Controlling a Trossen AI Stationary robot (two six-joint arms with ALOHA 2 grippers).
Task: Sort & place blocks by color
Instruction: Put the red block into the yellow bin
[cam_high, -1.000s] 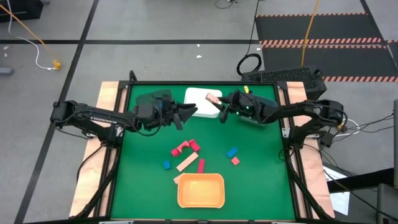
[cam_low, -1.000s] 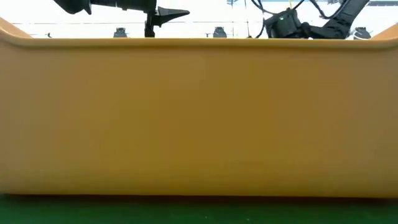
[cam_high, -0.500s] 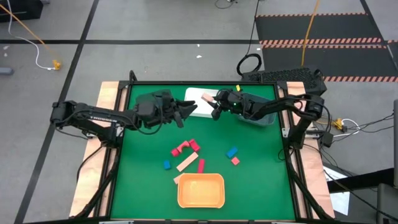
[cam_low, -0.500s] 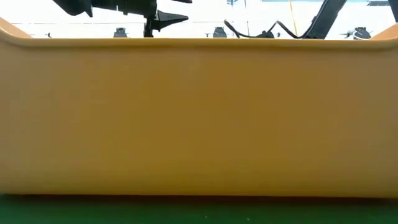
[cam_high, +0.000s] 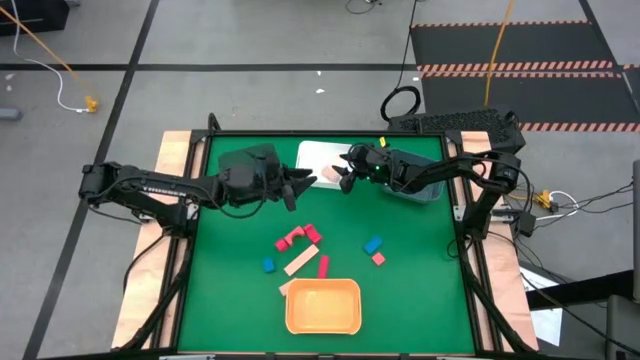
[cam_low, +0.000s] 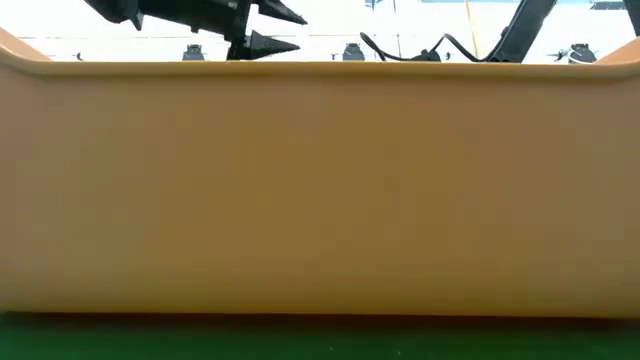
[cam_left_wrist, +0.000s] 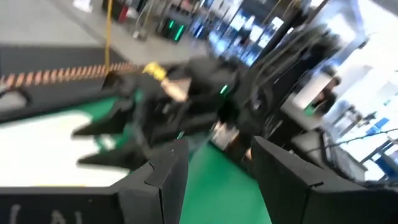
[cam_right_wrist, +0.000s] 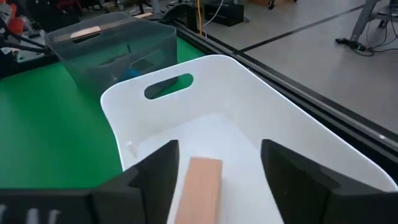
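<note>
My right gripper (cam_high: 344, 172) hangs open over the white bin (cam_high: 318, 155). In the right wrist view a pale tan bar (cam_right_wrist: 201, 186) lies on the bin's floor between my fingers, apart from both. My left gripper (cam_high: 302, 186) is open and empty, just left of the bin, above the mat; the low view shows it too (cam_low: 285, 28). On the green mat lie a red arch (cam_high: 290, 240), a pink piece (cam_high: 312, 233), a tan bar (cam_high: 300, 263), a red bar (cam_high: 323, 266), two blue blocks (cam_high: 268, 265) (cam_high: 373, 244) and a red cube (cam_high: 379, 258).
An orange bin (cam_high: 322, 306) stands at the near edge, and its wall (cam_low: 320, 190) fills the low view. A small tan piece (cam_high: 285, 288) lies by its left corner. A clear grey bin (cam_right_wrist: 118, 43) sits right of the white bin, under my right arm.
My right gripper has moved toward the table's left, carrying the tan bar from the white bin's right rim to over its inside. The bar now lies down in the bin, clear of the fingers.
</note>
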